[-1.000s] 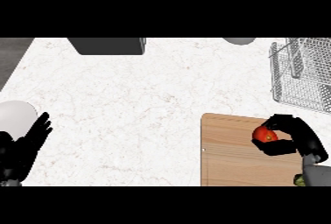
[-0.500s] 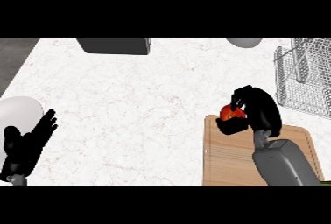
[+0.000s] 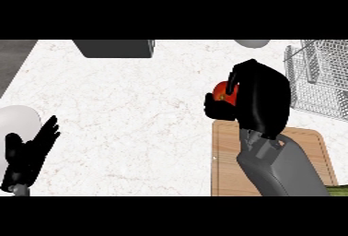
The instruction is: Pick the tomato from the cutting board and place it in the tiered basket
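Red and round, the tomato [image 3: 223, 91] sits curled inside the black right hand [image 3: 255, 99], held above the white marbled surface [image 3: 136, 106] just past the far edge of the pale wooden cutting board [image 3: 228, 161], with the silver wire tiered basket [image 3: 319, 80] off to its right. From here the likeliest trouble is the hand or tomato catching the basket's wire rim on the way across, or the tomato, only partly visible between fingers and thumb, slipping if the fingers loosen too soon. No brand, label or writing is readable anywhere, and the black left hand [image 3: 27, 154] rests open, fingers up, at the left edge.
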Available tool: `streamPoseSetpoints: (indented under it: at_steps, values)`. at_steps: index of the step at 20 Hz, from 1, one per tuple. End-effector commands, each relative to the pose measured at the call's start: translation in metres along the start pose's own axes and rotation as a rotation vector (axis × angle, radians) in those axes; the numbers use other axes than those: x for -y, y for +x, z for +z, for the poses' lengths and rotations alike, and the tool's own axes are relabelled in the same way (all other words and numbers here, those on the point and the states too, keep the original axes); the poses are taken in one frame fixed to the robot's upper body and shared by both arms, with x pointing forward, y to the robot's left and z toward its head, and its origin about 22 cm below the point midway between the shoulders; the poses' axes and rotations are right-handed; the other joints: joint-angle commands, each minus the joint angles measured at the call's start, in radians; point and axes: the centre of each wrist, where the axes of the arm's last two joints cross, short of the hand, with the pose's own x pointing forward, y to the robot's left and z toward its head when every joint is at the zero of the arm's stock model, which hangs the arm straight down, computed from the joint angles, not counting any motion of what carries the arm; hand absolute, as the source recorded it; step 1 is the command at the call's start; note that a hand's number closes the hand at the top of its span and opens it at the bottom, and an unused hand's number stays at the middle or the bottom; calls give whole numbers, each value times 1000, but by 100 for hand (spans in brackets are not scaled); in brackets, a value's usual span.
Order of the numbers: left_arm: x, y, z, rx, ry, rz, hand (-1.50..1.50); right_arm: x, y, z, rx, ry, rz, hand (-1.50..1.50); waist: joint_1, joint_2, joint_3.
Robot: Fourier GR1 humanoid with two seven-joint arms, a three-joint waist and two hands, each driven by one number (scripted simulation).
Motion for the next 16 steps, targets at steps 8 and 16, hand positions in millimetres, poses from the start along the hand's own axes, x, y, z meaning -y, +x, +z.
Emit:
streamPoseSetpoints:
  at_steps: [8,16]
  values:
    - [-3,-10,19,10,19,6,0,54,-22,-66,-62,-156,-108,150,5,6,3]
    - [-6,3,1,24,1,10,0,48,-60,-142,-57,-191,-61,150,7,10,3]
